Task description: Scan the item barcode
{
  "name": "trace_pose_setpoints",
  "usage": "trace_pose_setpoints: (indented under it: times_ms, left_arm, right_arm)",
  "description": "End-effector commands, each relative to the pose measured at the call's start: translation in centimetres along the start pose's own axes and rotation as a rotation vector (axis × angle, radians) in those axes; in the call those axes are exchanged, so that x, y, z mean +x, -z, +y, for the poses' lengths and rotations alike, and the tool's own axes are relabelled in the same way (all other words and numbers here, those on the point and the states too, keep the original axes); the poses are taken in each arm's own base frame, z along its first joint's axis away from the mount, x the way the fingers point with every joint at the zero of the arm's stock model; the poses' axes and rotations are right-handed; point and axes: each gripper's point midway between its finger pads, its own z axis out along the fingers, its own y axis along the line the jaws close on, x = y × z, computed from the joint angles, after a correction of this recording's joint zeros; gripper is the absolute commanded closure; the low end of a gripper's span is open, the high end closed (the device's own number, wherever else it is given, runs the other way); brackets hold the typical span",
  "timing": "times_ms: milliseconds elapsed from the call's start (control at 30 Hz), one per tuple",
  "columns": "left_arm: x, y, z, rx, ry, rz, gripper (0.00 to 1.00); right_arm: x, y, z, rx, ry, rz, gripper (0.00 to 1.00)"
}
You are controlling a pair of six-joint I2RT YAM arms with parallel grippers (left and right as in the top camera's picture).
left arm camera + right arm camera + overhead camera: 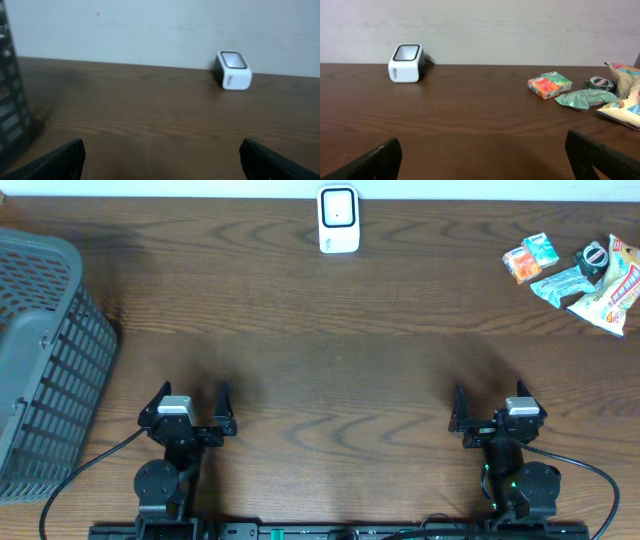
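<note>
A white barcode scanner [339, 220] stands at the table's far edge, middle; it also shows as the scanner [233, 70] and the scanner [406, 63]. Several small items lie at the far right: an orange box [520, 264], a teal box [541, 248], a pale green packet [562, 283], a dark round tin [592, 257] and a snack bag [615, 292]. In the right wrist view I see the orange box [543, 86] and green packet [584, 98]. My left gripper [191, 397] and right gripper [493, 397] hover near the front edge, both open and holding nothing.
A grey slatted basket [45, 360] stands at the left edge of the table, its wall showing as the basket [11, 100]. Bare wood lies between the grippers and the scanner. A pale wall rises behind the table.
</note>
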Motion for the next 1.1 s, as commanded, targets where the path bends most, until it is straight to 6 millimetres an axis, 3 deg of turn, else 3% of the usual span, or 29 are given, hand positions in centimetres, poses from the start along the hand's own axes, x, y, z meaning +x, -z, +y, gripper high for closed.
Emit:
trace_pose_setpoints:
  times_ms: [0,1067]
  left_arm:
    - [1.42,0.05,0.36,-0.014,-0.002,0.051,0.03]
    - [1.49,0.04,0.03,-0.002,-0.034,0.054,0.02]
  right_arm:
    - [0.1,0.01,-0.14,0.006,0.007,0.001,0.01]
    - [0.09,0.01,-0.14,0.006,0.007,0.0,0.01]
